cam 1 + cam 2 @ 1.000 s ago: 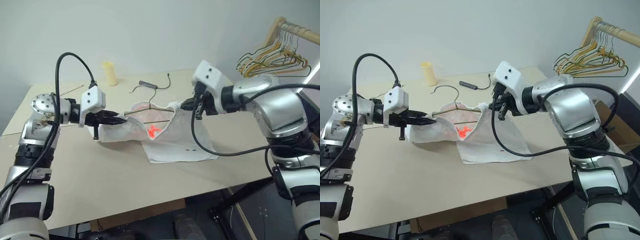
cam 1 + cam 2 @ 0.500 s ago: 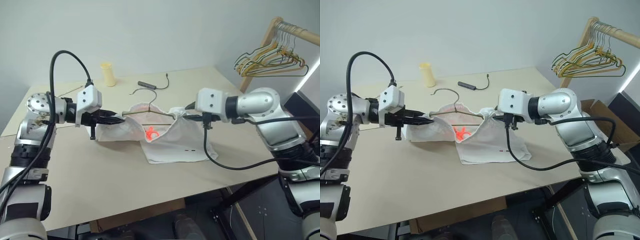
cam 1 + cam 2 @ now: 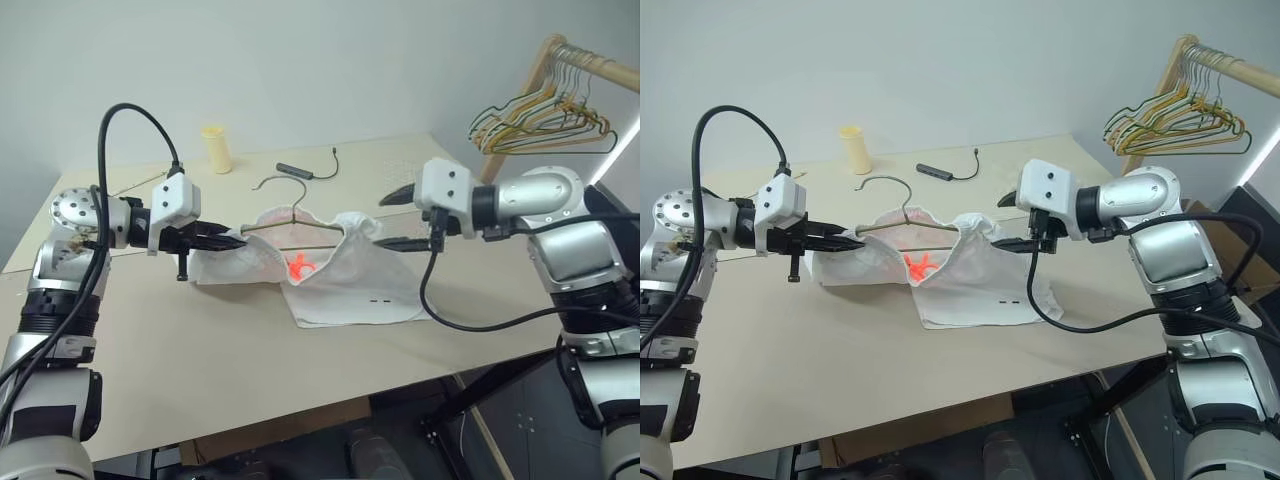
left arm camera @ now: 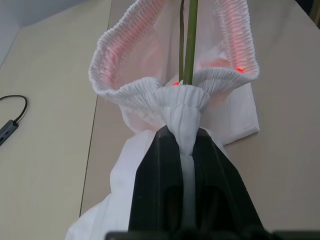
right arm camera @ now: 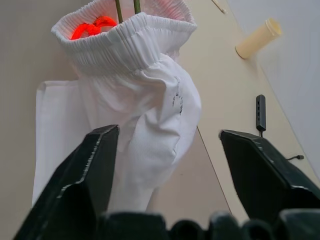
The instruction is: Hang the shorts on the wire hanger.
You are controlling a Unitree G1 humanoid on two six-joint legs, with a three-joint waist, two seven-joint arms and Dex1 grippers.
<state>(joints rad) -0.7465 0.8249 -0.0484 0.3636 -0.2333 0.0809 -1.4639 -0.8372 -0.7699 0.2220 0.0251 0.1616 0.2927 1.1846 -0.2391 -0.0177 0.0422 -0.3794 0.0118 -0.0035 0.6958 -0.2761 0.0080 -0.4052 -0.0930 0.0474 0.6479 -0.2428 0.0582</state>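
- Your left claw (image 3: 228, 240) pinches the shorts (image 3: 335, 275) waistband and the wire hanger (image 3: 300, 222).
- Your right claw (image 3: 400, 217) is spread, gripping nothing; that waistband end may slip off, sagging toward the table (image 3: 250, 350) middle.

Two head cameras sit side by side, high above the table (image 3: 200, 360), looking forward and down; both take in the whole tabletop, both arms and the coat rack (image 3: 575, 60) at the far right, the right eye's picture shifted slightly sideways. The left wrist camera looks along the left gripper (image 4: 187, 150) from very near, onto the gathered waistband of the shorts (image 4: 175, 100). The right wrist camera looks between the right gripper (image 5: 167, 145) fingers, close on the waistband's opposite end. All four views share the shorts and the wire hanger (image 3: 290, 222).
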